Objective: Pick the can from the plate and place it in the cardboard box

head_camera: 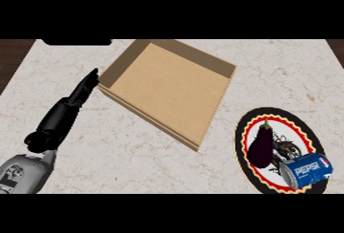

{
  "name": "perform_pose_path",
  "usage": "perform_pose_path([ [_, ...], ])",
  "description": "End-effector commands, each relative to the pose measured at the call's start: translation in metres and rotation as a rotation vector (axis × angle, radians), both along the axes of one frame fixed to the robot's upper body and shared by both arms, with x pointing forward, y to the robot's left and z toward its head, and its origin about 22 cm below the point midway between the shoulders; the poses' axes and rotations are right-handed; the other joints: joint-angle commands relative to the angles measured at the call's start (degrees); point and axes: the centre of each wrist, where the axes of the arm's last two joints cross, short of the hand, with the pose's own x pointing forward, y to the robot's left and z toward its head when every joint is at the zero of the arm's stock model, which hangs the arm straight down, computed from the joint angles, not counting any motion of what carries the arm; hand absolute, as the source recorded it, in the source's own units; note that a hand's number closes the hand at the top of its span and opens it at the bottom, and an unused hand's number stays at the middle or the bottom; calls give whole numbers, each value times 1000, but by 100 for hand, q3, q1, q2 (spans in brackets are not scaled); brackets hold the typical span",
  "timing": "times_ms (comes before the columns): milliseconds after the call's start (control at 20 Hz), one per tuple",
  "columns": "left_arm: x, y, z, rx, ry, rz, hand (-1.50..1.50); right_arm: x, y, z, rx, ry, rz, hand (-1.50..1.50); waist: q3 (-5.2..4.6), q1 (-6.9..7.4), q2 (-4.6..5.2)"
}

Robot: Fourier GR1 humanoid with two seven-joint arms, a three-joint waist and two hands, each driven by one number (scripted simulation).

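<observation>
Your left hand (75, 98) comes in from the near left, its fingers straight and together, the tips lying just beside the left wall of the cardboard box (168, 86). It holds nothing. Your right hand shows nowhere in the head view, so you cannot say how its fingers stand.

Moving outward, the box sits open at the middle of the counter (121, 154), turned at an angle, and nothing lies inside it. Well to the right and nearer to you is the plate (243, 136), dark-rimmed with a red and cream border. On it an eggplant (262, 145) stands lengthwise, and the can (306, 170), blue with a Pepsi mark, lies tipped on its side at the plate's near right, touching or nearly touching the eggplant's near end.

By my reading the pick is not yet begun: the can is on the plate and no hand is near it. The next move calls for the right hand to come in at the near right, close round the can without knocking the eggplant, then carry it left and far over the box wall.
</observation>
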Motion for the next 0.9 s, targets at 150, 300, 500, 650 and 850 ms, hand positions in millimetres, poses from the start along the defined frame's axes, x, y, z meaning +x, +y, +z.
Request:
perform_pose_path([
  [150,1,5,3,-1,7,-15,0,20,-27,50,-133,-147,291,-150,13,29,-16],
  [300,6,5,2,3,5,-3,0,42,-22,73,-245,-161,339,-150,4,23,-4],
  [500,0,9,2,-2,12,12,0,36,-21,75,-280,-129,428,-150,-6,2,-33],
  [650,5,11,1,23,3,2,0,39,-24,84,-312,-111,480,-150,-5,-38,-13],
  [850,3,9,3,-1,4,0,0,42,-20,83,-338,-83,507,-150,-15,-32,-28],
])
